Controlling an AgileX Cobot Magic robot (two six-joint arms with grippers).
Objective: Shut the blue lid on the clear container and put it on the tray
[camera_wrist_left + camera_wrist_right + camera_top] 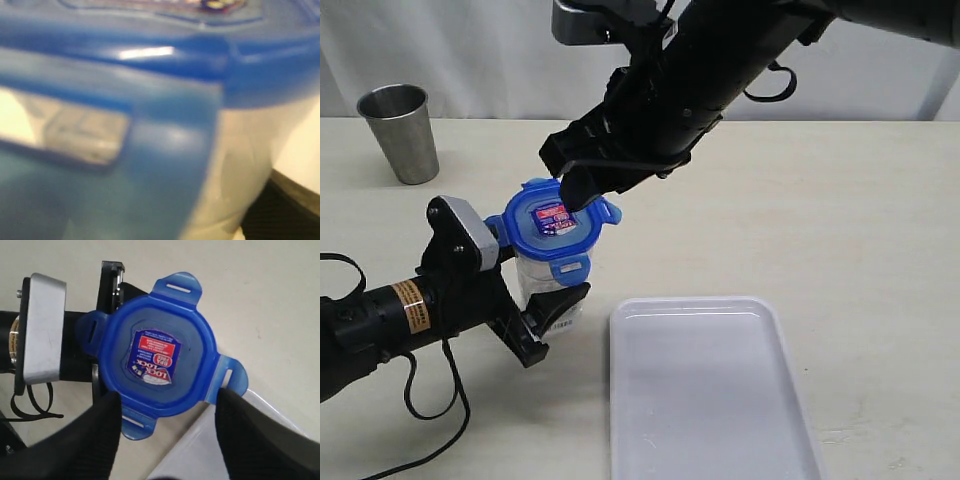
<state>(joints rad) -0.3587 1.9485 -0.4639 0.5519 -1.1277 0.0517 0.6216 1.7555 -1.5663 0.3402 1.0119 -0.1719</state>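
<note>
Exterior view: my left gripper clamps the clear container. The blue lid rests on top; the tray lies at four o'clock, container not yet there. Left wrist view: blurred lid. Right wrist view: my right gripper, fingers apart, hovers over the lid; flaps look unlatched.

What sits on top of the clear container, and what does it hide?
The blue lid sits on the clear container, covering its opening; the inside cannot be seen from above.
</note>
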